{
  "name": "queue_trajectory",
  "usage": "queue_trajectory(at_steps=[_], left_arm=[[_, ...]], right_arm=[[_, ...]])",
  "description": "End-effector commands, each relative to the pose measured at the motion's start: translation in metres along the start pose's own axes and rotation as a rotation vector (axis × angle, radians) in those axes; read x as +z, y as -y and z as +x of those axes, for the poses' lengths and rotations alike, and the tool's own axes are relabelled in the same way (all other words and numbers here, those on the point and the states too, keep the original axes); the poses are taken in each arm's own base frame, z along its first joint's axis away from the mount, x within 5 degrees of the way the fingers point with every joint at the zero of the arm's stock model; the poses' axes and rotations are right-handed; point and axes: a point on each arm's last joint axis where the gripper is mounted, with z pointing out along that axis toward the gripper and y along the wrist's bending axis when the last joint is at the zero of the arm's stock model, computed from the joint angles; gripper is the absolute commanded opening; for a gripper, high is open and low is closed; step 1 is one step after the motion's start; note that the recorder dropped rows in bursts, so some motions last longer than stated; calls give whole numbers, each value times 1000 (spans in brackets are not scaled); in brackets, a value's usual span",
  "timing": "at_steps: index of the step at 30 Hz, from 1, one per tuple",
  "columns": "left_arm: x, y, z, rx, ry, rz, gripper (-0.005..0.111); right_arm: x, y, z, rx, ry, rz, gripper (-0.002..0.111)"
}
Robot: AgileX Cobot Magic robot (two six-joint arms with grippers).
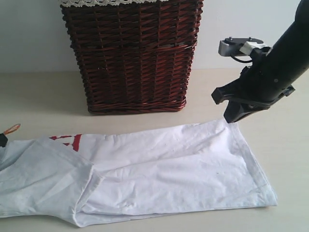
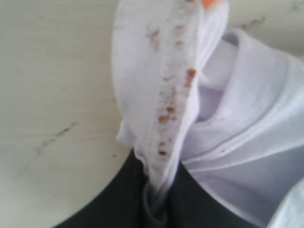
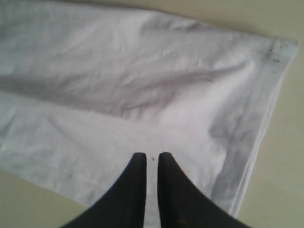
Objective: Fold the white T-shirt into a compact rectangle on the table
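The white T-shirt [image 1: 169, 164] lies on the table [image 1: 38, 96], folded lengthwise into a long band, with a bit of its red band [image 1: 67, 141] showing at the left. My left gripper [image 2: 159, 190] is shut on the shirt's stained collar [image 2: 161, 95], close by the orange tag [image 1: 12, 128]. In the exterior view that gripper [image 1: 2, 140] barely shows at the left edge. My right gripper [image 1: 231, 115] hovers over the shirt's far right corner. Its jaws [image 3: 152, 159] stand a narrow gap apart with nothing between them, above flat cloth [image 3: 118, 85].
A dark wicker basket [image 1: 133, 53] with a lace-trimmed liner stands at the back of the table, just behind the shirt's middle. Bare tabletop lies right of the shirt's hem [image 1: 263, 179] and in front of the wall.
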Motion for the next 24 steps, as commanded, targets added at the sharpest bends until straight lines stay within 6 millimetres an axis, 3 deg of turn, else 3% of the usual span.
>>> queue_trajectory(at_steps=[1,6,12,18,24], left_arm=[[-36,-6,-10,16,96,-117,0],[-66,-17,-12,-26,183,-279,0],[-70,-16,-12,-30,181,-318,0],[-86,16,-20,44,156,-324,0],[-112,79,-29,181,188,-312,0]], right_arm=[[-19,-14,-2,-34,58,-99,11],[-36,-33,-1,-84,107,-245,11],[-55,-48,2,-127,169,-360,11],[-64,-54,4,-123,187,-404,11],[-69,-64,7,-167,192,-450,11]])
